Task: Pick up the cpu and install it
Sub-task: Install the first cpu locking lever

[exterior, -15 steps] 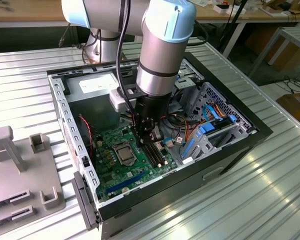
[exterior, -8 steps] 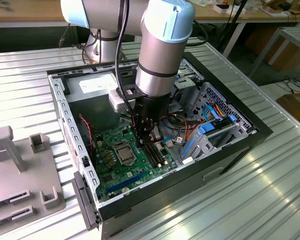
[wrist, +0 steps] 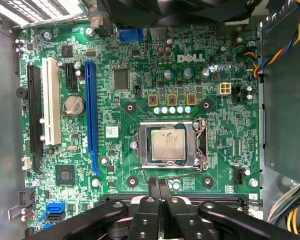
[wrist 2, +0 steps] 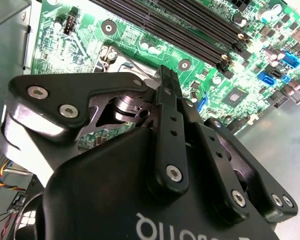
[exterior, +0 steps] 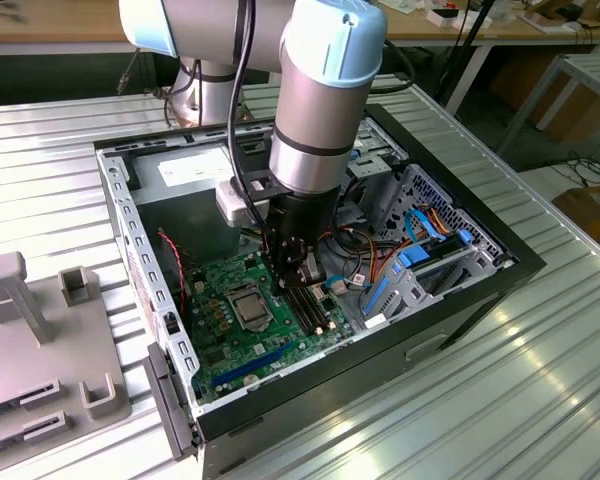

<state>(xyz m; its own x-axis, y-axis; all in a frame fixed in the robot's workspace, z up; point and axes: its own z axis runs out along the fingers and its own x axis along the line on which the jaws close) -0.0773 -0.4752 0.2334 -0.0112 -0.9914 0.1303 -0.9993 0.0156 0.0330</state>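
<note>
While the cpu [wrist: 167, 143] sits in its socket in the first wrist view, empty jaws [wrist: 159, 189] clenched beside it.

Robotics lab or workshop, robot arm [exterior: 315, 90] over an opened desktop computer case [exterior: 310, 270] on a ribbed metal bench [exterior: 500, 390], grey fixture blocks [exterior: 40, 340] at the exterior view's left, wooden worktables [exterior: 50, 20] far behind, cardboard boxes [exterior: 592, 215] at its right.

I see my arm as thick silver-grey tubes with pale blue plastic joint caps [exterior: 335, 45] and a black cable [exterior: 242, 80] running down its side. My matte black metal gripper [wrist: 159, 192] has flat linkage bars fixed by round silver screws [wrist 2: 174, 173] and white lettering on its body.
</note>
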